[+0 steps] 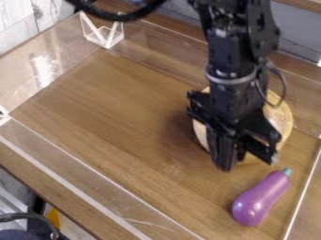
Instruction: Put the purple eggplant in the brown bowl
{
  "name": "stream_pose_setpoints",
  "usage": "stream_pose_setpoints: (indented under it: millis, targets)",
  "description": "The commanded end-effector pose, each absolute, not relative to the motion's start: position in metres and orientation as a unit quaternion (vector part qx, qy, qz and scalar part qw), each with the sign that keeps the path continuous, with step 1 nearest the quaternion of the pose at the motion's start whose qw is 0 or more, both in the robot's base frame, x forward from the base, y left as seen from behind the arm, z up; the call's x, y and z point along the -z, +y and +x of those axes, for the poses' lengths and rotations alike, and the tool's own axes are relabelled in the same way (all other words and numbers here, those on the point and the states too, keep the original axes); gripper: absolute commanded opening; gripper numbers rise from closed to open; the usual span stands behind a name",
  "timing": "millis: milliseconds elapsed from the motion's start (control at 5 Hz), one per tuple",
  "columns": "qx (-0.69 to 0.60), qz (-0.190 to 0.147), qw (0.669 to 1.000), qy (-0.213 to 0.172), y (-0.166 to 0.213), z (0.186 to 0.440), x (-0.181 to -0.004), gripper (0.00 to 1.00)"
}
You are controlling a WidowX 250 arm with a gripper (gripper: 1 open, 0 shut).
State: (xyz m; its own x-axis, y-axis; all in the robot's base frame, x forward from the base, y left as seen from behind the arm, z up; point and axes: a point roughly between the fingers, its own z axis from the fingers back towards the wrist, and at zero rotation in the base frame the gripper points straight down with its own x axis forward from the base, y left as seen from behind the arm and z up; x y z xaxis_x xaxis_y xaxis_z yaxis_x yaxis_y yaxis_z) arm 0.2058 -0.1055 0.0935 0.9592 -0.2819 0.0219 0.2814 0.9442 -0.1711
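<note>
The purple eggplant (261, 198) lies on the wooden table near the front right, its small teal stem pointing up and right. Behind it sits the brown bowl (279, 120), mostly covered by my arm. My gripper (227, 159) points straight down, its black fingers shut with nothing between them. The fingertips hang in front of the bowl's near rim, a short way up and left of the eggplant, apart from it.
A clear plastic wall (75, 192) runs along the table's front and left edges. A small clear stand (103, 31) sits at the back left. Bare wood (113, 112) spreads over the table's left half.
</note>
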Motion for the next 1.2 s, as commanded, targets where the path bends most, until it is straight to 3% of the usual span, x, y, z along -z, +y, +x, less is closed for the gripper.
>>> stream_pose_setpoints:
  millis: [0,800,1000]
  targets:
    - [0.146,-0.094,0.985,-0.020,-0.114,0.205,-0.099,0.00]
    - [0.153,-0.086,0.984,0.018,-0.135,0.202,-0.070,0.00]
    - [0.153,-0.081,0.985,0.025,-0.140,0.200,-0.069,0.00]
